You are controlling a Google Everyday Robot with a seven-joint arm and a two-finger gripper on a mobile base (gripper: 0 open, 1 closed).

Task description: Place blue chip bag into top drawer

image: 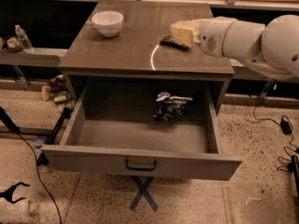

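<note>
Chip bag (170,107) in drawer (140,160), well below end effector (180,31)

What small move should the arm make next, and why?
Probably draw the gripper back, clear of the tabletop: the blue chip bag already lies inside the open top drawer, apart from the gripper, which hangs above the tabletop beside the black ribbed bar.

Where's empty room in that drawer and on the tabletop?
The top drawer is bare left of and in front of the blue chip bag. Tabletop: free between white bowl and black bar and along the front edge. Crowded at right rear, where the gripper hovers by the bar.
</note>
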